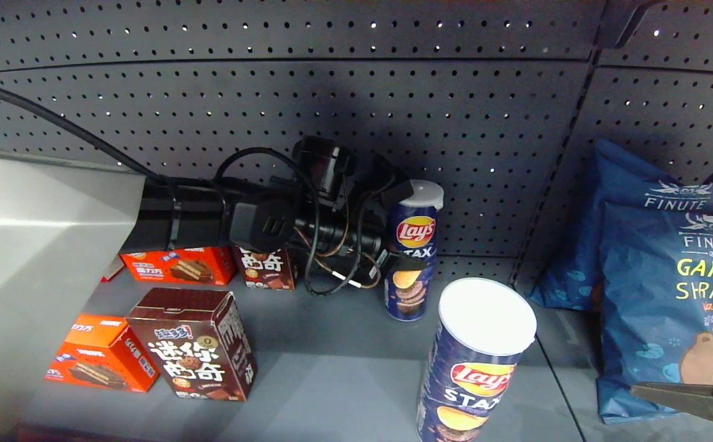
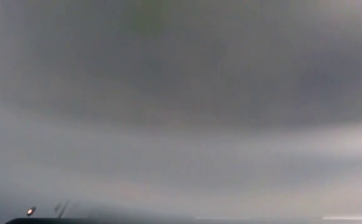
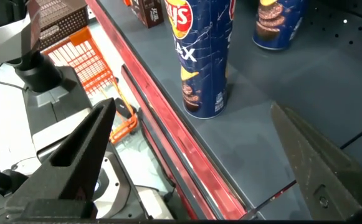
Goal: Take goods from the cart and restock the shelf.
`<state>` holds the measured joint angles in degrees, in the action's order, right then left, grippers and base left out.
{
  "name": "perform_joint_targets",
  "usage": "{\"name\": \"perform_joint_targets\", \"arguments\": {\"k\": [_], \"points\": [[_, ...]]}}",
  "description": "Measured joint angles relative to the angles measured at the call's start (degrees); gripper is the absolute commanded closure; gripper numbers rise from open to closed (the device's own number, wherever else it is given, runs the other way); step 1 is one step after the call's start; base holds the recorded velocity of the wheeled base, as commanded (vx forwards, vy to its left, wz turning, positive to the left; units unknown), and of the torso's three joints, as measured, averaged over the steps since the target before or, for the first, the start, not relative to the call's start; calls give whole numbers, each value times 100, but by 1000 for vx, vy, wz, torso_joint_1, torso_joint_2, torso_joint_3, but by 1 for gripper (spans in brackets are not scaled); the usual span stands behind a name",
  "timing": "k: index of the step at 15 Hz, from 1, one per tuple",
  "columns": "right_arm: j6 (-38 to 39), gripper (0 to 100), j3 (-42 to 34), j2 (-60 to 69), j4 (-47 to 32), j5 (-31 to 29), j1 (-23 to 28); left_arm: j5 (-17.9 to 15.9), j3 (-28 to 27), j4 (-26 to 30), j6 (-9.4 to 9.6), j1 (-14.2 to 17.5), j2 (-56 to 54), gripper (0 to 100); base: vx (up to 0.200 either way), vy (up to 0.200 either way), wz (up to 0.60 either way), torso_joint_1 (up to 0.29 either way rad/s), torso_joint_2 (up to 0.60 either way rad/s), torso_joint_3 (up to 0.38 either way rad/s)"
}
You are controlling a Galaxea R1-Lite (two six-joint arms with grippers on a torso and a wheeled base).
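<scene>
Left gripper sits at the back can (cannot tell if its fingers hold it); right gripper gapes open by the front can at the shelf edge

Left arm: black boxy links coming out of a big pale grey casing. Thick black cable runs into it. Thinner black loops plus orange and white wires bunch just behind the left gripper. Black camera block sits above them. Right gripper: two dark matte wedge fingers, tapering to thin tips. Small round screw recess well back from one tip.
</scene>
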<state>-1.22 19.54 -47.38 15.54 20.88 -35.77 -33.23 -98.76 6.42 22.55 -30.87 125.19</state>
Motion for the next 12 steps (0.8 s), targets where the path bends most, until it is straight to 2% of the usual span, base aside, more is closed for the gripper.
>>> {"name": "perform_joint_targets", "arguments": {"k": [5,12], "points": [[2,0,-11,1,-2,2,5,0,-50,-5,-6,-6,100,100,0,0,0,0,0,0],[2,0,-33,17,0,0,0,78,-455,148,-11,-88,318,100,0,0,0,0,0,0]]}}
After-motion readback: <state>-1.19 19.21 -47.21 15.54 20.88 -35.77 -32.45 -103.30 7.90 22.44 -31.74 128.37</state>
